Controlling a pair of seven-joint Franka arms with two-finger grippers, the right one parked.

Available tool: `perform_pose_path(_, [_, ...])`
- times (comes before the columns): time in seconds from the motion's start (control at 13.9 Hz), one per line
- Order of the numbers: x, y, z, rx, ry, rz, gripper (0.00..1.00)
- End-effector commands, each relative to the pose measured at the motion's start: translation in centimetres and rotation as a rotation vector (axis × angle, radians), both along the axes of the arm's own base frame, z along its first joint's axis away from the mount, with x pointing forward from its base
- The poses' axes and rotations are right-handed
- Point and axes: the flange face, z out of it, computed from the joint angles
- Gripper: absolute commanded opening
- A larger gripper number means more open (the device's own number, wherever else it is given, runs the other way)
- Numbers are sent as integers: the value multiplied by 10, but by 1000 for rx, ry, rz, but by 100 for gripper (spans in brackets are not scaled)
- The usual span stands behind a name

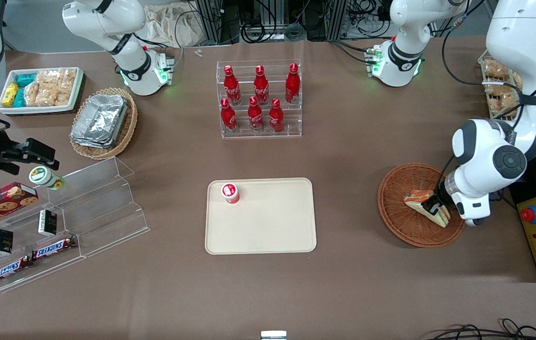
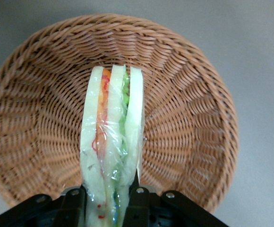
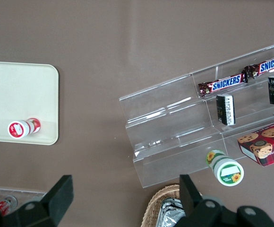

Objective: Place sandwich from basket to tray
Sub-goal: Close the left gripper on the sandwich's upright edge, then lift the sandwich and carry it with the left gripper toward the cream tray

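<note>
With the gripper [image 2: 109,201] clamped on the sandwich [image 2: 111,142], lift straight clear of the basket [image 2: 184,94] before crossing to the tray [image 1: 268,226].

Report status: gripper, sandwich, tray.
Gripper in the basket, shut on the sandwich. Sandwich not yet lifted out. Tray holds one small bottle.

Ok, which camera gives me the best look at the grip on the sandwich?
Left wrist view: the gripper fingers sit on both sides of the sandwich, over the basket. The front view shows the sandwich partly hidden by the arm. The right wrist view misses it.
</note>
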Motion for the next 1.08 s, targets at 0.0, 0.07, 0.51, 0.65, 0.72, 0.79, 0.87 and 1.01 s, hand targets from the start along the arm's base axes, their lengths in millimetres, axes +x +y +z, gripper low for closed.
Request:
perform_pose_path(0.0, [24,-16,71,26,43,-50,0])
perform_pose_path(0.07, [32,-24,101,20,48,-96,0])
perform_pose_path(0.51, [17,-150,209,-72,25,-449,0])
perform_pose_path(0.65, [2,-212,199,-115,38,-574,0])
perform_pose_path(0.72, [-5,-239,185,-125,60,-623,0])
perform_pose_path(0.79, [-7,-261,167,-131,64,-673,0])
perform_pose_path(0.87, [-3,-274,145,-126,51,-726,0])
perform_pose_path(1.01, [-4,-306,102,-146,50,-813,0])
